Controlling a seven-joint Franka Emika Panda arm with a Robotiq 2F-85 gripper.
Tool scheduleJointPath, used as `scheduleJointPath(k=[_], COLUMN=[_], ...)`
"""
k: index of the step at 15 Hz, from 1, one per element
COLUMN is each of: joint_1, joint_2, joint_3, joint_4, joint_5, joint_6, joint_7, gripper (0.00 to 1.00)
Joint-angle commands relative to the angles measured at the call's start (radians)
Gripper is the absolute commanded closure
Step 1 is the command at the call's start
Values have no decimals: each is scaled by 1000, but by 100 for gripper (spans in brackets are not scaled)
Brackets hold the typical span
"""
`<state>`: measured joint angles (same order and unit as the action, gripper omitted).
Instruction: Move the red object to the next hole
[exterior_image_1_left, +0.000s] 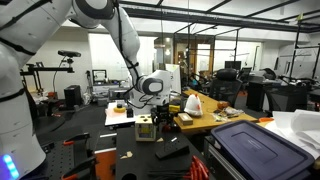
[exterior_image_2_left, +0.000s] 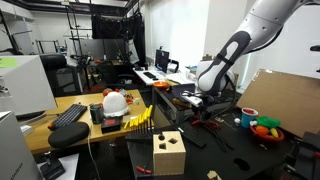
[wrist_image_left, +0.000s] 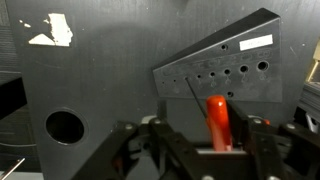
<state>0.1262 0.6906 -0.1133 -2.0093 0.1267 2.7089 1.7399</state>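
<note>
At the bottom of your wrist view, your gripper (wrist_image_left: 212, 138) has its jaws parted, with a narrow gap on either side of the upright red peg (wrist_image_left: 218, 115) between them. Just beyond, at centre right, lies the grey plate (wrist_image_left: 240, 58) with its rows of holes.

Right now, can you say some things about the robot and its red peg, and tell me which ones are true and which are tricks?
1. The red peg stands between the fingers of the gripper. True.
2. The gray block has only one hole. False: it has a row of several holes.
3. The gripper is holding the wooden box. False: in an exterior view the box sits by itself, apart from the gripper.
4. In the wrist view, a big round hole shows in the dark surface beside the gray block. True.
</note>
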Motion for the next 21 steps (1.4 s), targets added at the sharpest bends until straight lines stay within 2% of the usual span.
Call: scheduleJointPath(k=[1, 2, 3, 11, 16, 21], joint_1=[-4, -4, -3, 1, 29, 52], joint_2=[-22, -22, -22, -28, -44, -67], joint_3=[8, 8, 7, 3, -47, -82], joint_4=[-32, -32, -32, -24, -11, -18], joint_5=[11, 13, 13, 19, 21, 20], joint_6=[34, 35, 36, 27, -89, -80], joint_7=[-60, -71, -78, -143, -58, 87], gripper=[8, 1, 0, 0, 0, 0])
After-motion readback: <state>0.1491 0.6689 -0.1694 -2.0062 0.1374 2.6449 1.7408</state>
